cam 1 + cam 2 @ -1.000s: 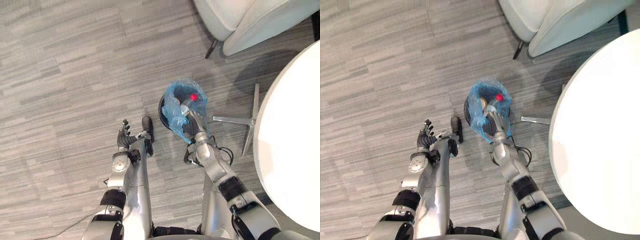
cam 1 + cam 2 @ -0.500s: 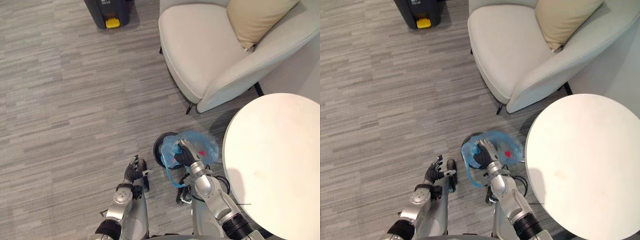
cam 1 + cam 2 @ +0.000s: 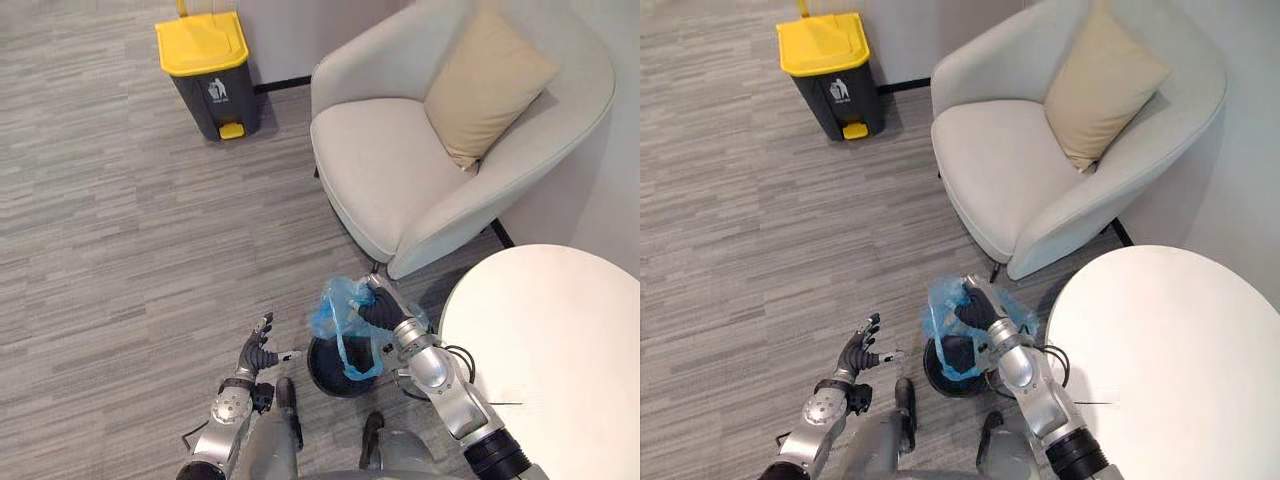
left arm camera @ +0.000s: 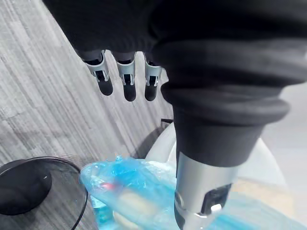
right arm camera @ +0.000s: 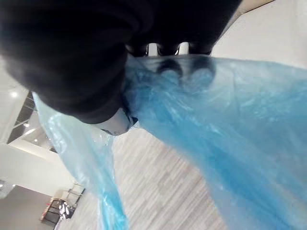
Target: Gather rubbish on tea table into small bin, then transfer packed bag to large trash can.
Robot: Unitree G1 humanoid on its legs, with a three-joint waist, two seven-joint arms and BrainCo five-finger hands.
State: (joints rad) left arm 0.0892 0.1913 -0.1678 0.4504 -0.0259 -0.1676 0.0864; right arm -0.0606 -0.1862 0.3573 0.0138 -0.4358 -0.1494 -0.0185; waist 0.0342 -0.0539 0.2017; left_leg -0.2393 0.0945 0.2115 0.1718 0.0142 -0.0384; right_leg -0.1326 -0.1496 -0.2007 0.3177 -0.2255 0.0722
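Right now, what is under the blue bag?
The small black bin stands on the floor beneath the blue bag, held by the right robot hand. The bag covers part of its rim and inside.

The right hand (image 3: 386, 312) holds the blue bag (image 3: 331, 305) above the small bin (image 3: 320, 363), left hand (image 3: 257, 351) spread.

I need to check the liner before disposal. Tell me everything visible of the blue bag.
The blue bag is thin, see-through, crinkled plastic, bunched in the right hand, whose fingers curl round it. It hangs above the small black bin, a loop dangling over its opening. Something red and something pale show inside.
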